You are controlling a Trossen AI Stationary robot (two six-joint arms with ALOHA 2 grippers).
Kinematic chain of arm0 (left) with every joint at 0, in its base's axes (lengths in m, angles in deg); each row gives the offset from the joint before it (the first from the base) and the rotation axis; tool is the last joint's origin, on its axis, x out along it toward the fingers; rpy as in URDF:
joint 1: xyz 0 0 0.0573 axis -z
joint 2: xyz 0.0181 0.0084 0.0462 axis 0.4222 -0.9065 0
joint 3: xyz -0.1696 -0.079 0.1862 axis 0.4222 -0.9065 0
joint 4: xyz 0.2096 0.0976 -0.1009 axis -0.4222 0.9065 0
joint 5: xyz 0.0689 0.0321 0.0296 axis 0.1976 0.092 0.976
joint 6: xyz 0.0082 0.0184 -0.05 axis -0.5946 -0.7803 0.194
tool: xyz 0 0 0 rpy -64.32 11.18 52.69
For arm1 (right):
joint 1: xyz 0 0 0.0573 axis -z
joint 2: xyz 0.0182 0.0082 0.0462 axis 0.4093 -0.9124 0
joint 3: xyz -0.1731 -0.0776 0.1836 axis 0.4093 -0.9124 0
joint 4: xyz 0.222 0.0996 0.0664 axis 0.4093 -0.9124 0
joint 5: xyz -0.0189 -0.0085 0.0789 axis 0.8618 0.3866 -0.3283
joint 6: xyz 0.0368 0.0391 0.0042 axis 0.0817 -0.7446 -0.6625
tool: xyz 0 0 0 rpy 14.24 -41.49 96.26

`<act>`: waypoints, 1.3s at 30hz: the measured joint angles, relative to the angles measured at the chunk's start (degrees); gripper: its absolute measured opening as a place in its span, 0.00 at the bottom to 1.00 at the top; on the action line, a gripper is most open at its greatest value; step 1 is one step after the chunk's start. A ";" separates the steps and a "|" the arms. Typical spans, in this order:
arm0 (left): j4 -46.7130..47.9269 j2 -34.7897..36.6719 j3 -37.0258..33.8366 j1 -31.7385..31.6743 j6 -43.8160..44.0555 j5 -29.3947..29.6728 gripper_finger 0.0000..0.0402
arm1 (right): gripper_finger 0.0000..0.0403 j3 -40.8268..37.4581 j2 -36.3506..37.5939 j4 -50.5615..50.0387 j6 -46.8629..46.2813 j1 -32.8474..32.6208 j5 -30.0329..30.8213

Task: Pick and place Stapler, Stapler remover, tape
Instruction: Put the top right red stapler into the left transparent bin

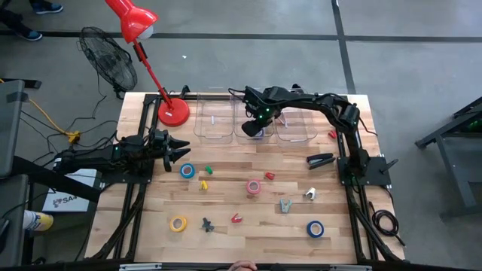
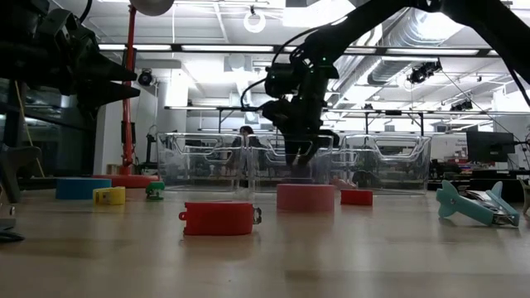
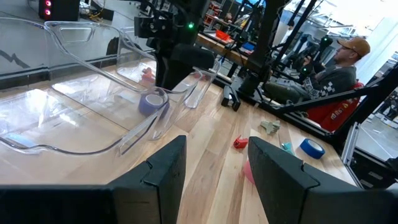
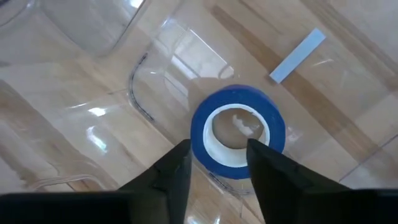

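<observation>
Right end effector (image 4: 217,165) parted over middle clear bin (image 1: 254,134), blue tape roll (image 4: 237,132) loose on bin floor just beyond fingertips; left end effector (image 1: 181,149) open, hovering near surface's (image 1: 248,218) left edge.

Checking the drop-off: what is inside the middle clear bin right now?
A blue tape roll lies in the middle clear bin, under the right gripper; that arm hides part of the bin from above.
</observation>
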 joint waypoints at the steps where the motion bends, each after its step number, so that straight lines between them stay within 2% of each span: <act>1: 0.00 0.00 0.00 -0.01 0.00 -0.01 0.42 | 0.39 0.00 0.10 -0.02 0.01 0.00 -0.11; 7: 0.00 0.01 0.00 0.01 0.00 -0.02 0.42 | 0.43 0.02 4.07 -0.20 0.22 0.46 0.06; 10: 0.00 0.01 0.00 -0.01 0.00 0.00 0.42 | 0.43 0.02 6.51 -1.89 0.65 1.27 2.39; 21: 0.00 -0.01 0.00 -0.01 0.00 0.00 0.42 | 0.43 0.04 15.10 -16.72 -0.62 7.08 18.86; 26: 0.00 0.01 0.00 0.01 0.00 -0.02 0.42 | 0.43 0.04 17.97 -24.58 2.45 10.42 24.16; 34: 0.00 0.01 0.00 0.00 0.00 -0.01 0.42 | 0.43 0.04 20.22 -37.89 8.07 15.28 25.46; 36: 0.00 0.01 0.00 0.00 0.00 -0.02 0.42 | 0.42 -0.67 20.59 -38.74 8.61 16.32 26.04; 39: 0.00 0.01 0.00 0.00 0.00 -0.02 0.42 | 0.42 -4.70 22.64 -38.51 8.61 17.66 23.55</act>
